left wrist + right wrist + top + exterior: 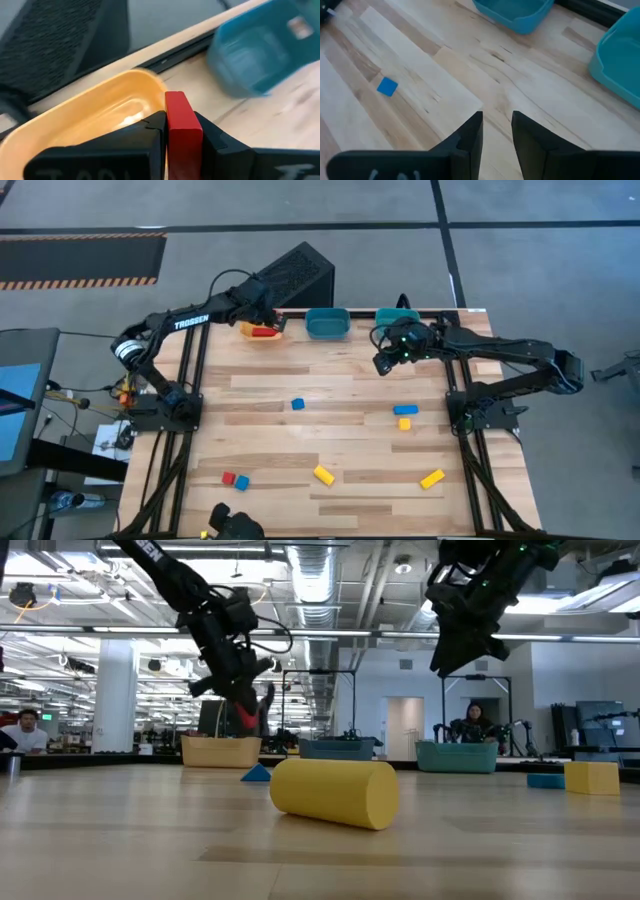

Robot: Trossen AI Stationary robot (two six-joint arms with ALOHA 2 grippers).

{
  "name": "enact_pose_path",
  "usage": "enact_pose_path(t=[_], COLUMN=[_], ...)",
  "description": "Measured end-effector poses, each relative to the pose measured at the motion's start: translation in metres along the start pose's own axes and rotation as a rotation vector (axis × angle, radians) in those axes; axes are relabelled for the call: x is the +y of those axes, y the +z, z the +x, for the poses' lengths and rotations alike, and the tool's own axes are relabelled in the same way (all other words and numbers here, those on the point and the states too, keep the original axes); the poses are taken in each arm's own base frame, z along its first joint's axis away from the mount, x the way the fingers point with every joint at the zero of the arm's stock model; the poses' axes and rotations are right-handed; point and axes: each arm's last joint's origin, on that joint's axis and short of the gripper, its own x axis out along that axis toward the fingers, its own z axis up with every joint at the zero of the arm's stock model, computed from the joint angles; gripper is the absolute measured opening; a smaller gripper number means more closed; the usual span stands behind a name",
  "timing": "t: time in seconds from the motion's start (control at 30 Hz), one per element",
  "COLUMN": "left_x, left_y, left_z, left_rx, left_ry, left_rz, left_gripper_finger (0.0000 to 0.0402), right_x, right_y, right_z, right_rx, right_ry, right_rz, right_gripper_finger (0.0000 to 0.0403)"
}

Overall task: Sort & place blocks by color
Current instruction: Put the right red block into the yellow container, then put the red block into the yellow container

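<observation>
High view shows your left gripper over the orange bin at the table's far edge, its fingers pinching a red block above the bin's hollow. Your right gripper hangs near the far edge beside two teal bins, fingers a narrow gap apart, holding nothing. Loose blocks lie on the wood: one blue mid-table, blue and yellow toward the right edge, red and blue plus two yellow near the front edge.
</observation>
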Motion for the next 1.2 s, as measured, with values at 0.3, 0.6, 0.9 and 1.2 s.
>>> enact_pose_path(t=[0.3,0.6,0.9,1.2], left_x=[0.014,0.017,-0.004,-0.018], left_y=[-0.013,-0.008,0.02,0.042], left_z=[0.022,0.018,-0.019,-0.076], left_rx=[0.137,0.161,-0.001,-0.325], left_ry=[0.103,0.135,-0.062,-0.188], left_rz=[-0.023,-0.055,0.044,0.207], left_gripper_finger=[0.005,0.0133,0.0146,0.0119], right_x=[0.003,0.002,-0.001,0.015], right_y=[-0.003,-0.009,-0.012,-0.017], right_z=[-0.001,-0.002,-0.002,-0.001], right_rx=[-0.003,0.0,0.016,-0.013], right_ry=[-0.017,-0.117,-0.163,-0.103], right_rz=[-0.015,0.012,0.014,0.139], right_gripper_finger=[0.0123,0.013,0.0148,0.0134])
